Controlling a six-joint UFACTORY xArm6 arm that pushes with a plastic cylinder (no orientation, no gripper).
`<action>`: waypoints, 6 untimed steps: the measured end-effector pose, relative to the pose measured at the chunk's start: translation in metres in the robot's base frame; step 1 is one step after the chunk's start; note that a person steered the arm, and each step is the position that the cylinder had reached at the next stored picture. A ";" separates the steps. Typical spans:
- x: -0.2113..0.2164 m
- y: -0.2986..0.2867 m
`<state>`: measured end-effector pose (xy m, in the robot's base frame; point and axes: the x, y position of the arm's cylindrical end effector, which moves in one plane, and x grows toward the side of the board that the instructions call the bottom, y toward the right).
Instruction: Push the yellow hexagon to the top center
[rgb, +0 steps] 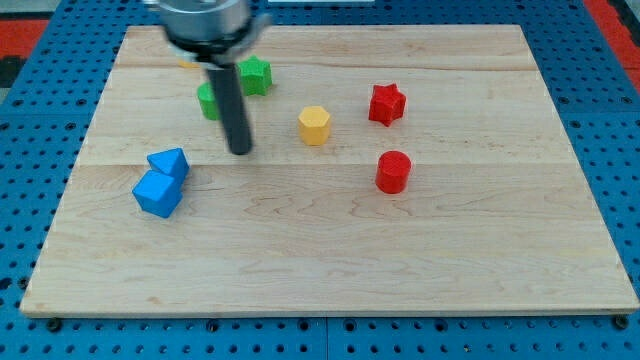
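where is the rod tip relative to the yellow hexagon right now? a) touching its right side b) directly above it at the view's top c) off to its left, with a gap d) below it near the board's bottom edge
c: my tip sits to the view's left of the yellow hexagon, slightly lower, with bare board between them.

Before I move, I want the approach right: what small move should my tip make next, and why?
Probably slide my tip toward the view's bottom right, below the yellow hexagon. It now sits to the hexagon's left, so pushing from there would send it sideways, not toward the top.
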<state>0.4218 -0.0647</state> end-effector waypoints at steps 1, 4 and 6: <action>-0.001 0.059; -0.141 0.058; -0.173 0.012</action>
